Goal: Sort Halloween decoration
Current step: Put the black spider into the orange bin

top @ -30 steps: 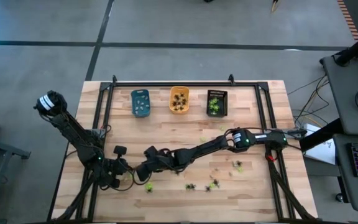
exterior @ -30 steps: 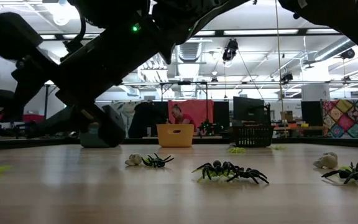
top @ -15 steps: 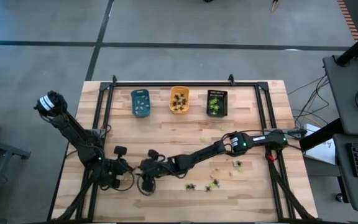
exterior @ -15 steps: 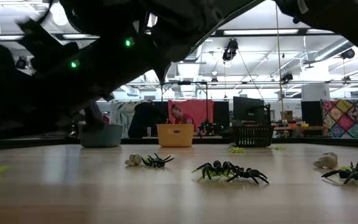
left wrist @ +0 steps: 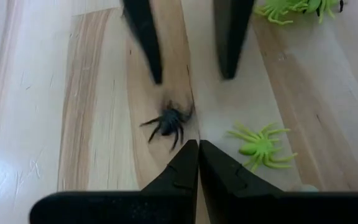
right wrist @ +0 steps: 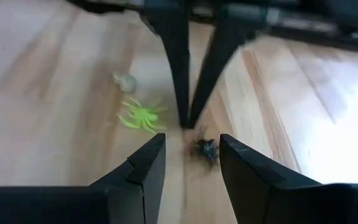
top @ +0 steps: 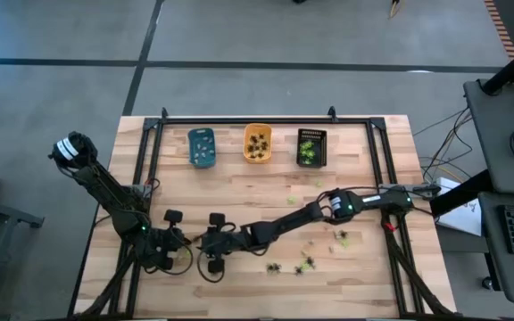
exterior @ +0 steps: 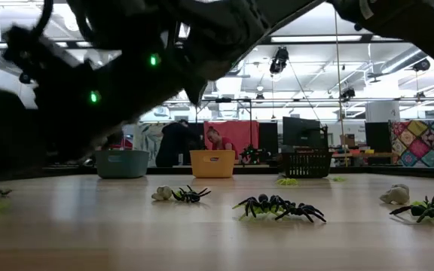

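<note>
Three small trays stand in a row at the table's [top: 364,178] far side: blue tray [top: 201,147], orange tray [top: 257,144], black tray [top: 311,147].

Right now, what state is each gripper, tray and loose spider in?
left gripper: shut, empty, low over the table.
right gripper: open, black spider on the table beyond its fingertips, not gripped.
green spider: loose on the table.
blue tray: holds a few figures.
orange tray: holds dark figures.
black tray: holds green figures.
</note>
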You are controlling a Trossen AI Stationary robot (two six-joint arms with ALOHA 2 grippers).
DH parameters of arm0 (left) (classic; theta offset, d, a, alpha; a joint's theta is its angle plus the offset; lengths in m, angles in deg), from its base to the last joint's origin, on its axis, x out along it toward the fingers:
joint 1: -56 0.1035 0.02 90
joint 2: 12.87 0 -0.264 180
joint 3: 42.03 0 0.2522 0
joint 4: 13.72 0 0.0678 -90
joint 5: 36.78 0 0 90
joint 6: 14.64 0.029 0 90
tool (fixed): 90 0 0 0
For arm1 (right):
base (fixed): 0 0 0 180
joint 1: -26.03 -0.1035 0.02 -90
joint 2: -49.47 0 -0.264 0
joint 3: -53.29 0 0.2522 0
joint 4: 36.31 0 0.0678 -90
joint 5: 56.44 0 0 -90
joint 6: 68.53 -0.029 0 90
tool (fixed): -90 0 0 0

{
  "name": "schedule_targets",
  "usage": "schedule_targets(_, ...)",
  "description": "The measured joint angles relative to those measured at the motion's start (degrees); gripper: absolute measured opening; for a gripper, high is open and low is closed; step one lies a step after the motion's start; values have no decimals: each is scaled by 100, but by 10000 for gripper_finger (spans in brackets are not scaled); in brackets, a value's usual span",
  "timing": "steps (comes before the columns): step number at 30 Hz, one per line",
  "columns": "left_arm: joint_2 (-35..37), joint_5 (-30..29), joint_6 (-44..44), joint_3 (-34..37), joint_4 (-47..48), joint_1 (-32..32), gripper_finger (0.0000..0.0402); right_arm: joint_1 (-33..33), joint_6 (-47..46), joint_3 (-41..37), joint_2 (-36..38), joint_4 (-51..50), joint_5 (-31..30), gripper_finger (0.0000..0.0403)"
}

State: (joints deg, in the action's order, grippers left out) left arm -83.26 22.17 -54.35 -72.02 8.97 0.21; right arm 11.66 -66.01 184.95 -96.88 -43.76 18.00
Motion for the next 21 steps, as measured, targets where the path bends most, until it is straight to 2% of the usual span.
schedule_targets(6,0,4,0,0,-2,2,0,93,-443,-6,-157,3,51,133)
schedule_targets(18,2,6,-2,2,8,0,0,175,-681,-7,-158,-36,56,116)
schedule_targets(21,85,185,-20,-27,218,5,0,172,-697,-7,-158,-55,54,117)
